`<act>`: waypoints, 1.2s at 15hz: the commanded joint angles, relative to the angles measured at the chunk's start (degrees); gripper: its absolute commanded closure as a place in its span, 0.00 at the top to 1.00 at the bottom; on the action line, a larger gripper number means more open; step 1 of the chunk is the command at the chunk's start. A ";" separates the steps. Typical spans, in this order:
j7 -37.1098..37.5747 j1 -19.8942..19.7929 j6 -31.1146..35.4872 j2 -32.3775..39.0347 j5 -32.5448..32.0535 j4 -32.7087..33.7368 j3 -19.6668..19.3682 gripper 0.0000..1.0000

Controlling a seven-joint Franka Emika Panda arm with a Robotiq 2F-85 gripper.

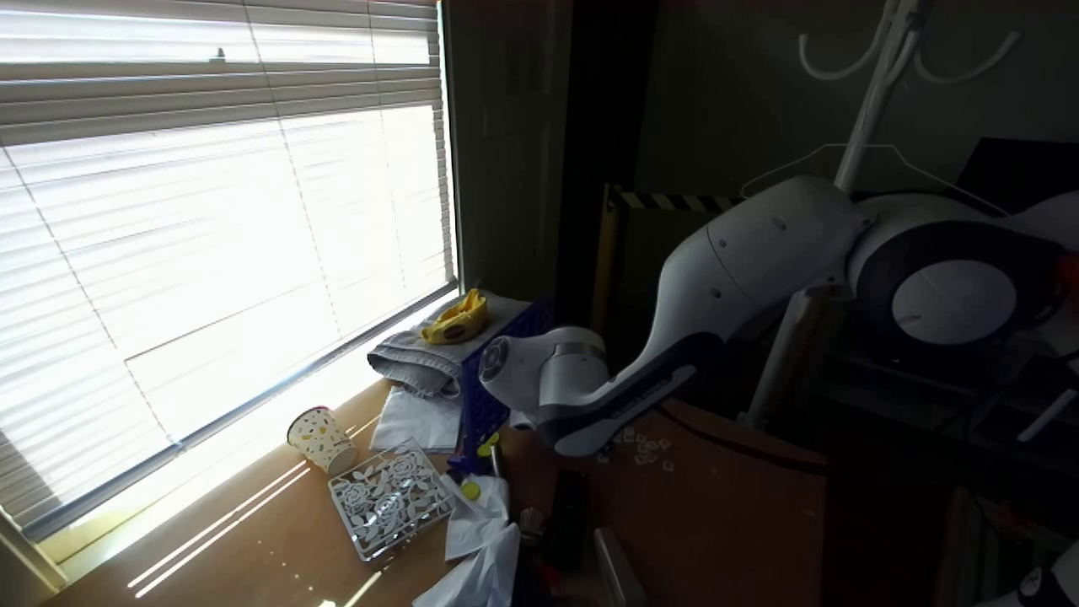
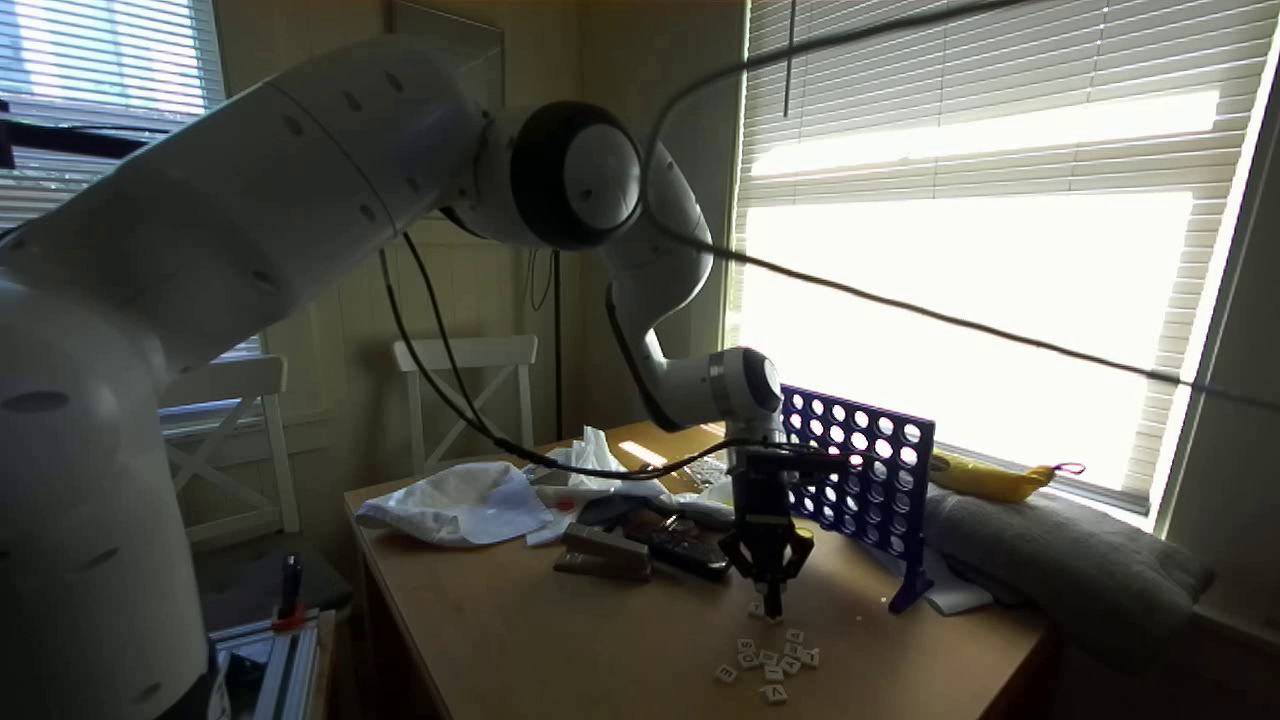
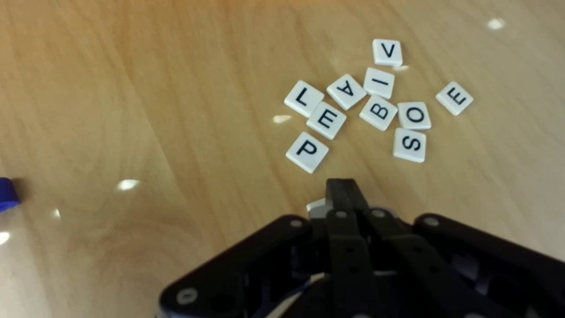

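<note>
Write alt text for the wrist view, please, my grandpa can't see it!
A closed black gripper juts from the bottom edge, partly covering at least one white tile. Above it, ten white letter tiles lie scattered on a wooden table: L, E, P, A, I, V, B, O, S and another E. A blue object shows at the left edge.

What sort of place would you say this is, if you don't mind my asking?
Probably a home, perhaps a dining room, though I can't be certain: there is a white cross-backed chair, pale slatted window blinds, and a scatter of small square white letter tiles.
</note>
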 commanded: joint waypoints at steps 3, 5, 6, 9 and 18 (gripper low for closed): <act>-1.57 -0.14 -0.68 1.59 -1.62 0.90 1.25 0.00; -1.07 -0.56 -0.25 0.17 -0.97 -0.19 1.64 0.00; -0.75 -0.72 -0.17 -0.49 -0.75 -0.72 1.73 0.00; -0.24 -0.91 -0.24 -1.08 -0.68 -1.44 1.79 0.00; -0.11 -1.10 -0.45 -1.00 -0.68 -2.29 1.83 0.00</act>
